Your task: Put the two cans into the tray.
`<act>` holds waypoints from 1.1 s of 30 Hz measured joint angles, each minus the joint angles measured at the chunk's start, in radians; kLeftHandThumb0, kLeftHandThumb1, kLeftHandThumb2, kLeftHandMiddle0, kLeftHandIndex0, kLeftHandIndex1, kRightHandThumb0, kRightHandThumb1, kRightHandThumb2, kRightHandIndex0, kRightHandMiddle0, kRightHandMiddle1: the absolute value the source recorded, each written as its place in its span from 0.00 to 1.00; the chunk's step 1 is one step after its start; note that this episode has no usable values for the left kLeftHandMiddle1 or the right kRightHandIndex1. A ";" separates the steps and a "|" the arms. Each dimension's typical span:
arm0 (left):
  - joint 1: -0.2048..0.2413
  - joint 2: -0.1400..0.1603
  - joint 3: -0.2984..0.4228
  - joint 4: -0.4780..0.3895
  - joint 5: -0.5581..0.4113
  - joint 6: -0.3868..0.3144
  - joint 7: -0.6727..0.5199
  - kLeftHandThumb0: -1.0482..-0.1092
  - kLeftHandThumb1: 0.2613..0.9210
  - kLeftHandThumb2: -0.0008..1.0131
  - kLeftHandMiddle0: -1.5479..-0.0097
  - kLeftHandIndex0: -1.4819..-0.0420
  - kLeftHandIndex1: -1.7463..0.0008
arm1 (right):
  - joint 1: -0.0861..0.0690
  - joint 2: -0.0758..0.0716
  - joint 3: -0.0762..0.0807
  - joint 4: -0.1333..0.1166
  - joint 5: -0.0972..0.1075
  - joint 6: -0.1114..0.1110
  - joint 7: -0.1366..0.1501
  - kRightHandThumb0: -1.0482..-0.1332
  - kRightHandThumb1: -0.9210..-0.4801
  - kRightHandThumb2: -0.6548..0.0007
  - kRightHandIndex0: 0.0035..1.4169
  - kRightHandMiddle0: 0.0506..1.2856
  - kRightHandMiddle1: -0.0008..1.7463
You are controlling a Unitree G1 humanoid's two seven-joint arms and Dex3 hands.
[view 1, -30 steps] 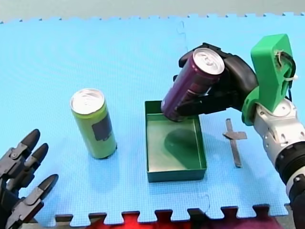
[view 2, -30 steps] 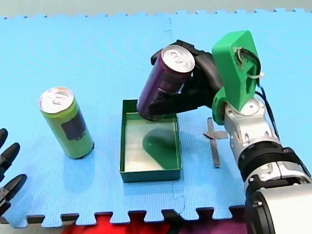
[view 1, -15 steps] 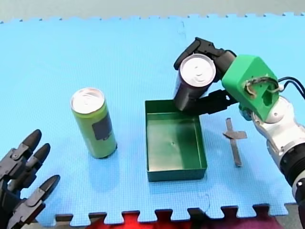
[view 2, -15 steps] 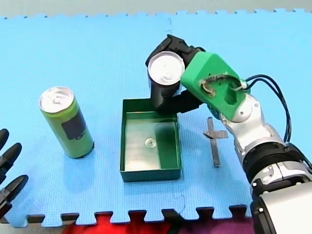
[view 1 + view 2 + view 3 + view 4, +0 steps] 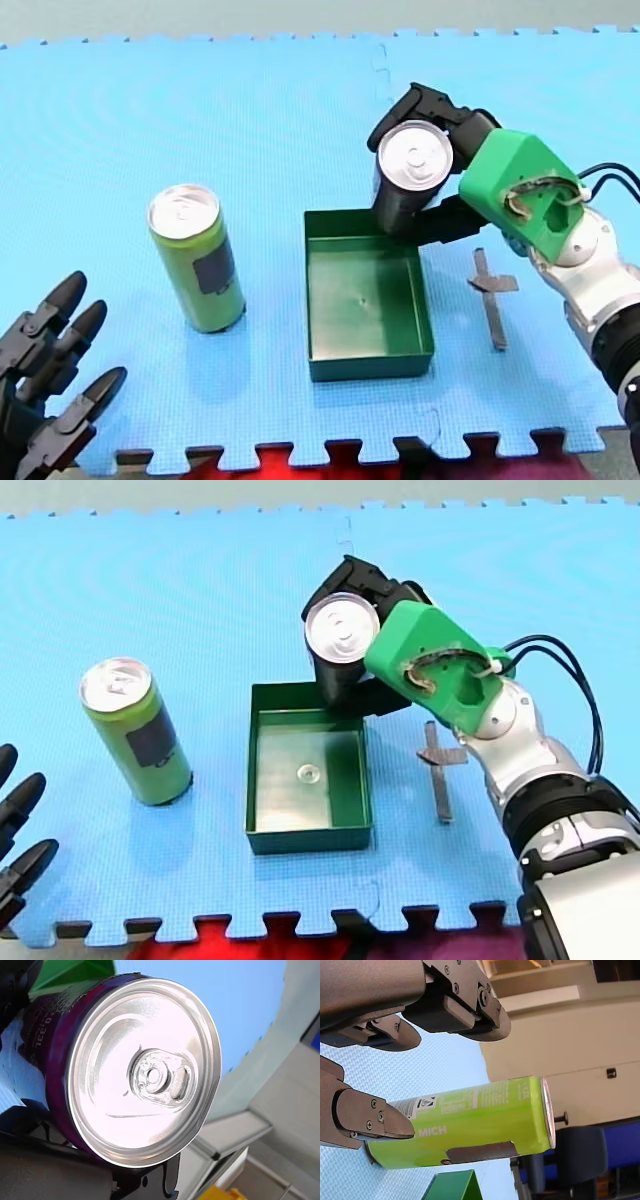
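Since the right hand (image 5: 465,125) grips the purple can (image 5: 410,165) mid-body over the tray (image 5: 370,365), I'd guess the green can (image 5: 200,265) is just as slick and dentable, so the empty left hand (image 5: 45,370) down front should grab it mid-body too.

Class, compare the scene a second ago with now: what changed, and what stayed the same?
The right hand, still gripping the purple aluminium can, turned it from tilted to upright and shifted it toward the far right corner of the green rectangular tray. The lime-green can, tray and left hand at the near left stayed put.
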 measured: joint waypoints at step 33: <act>0.010 -0.004 -0.007 -0.024 0.001 0.005 -0.002 0.00 1.00 0.13 0.72 0.71 1.00 | -0.055 0.035 -0.156 -0.008 0.222 0.266 0.285 0.93 0.29 1.00 0.64 0.40 1.00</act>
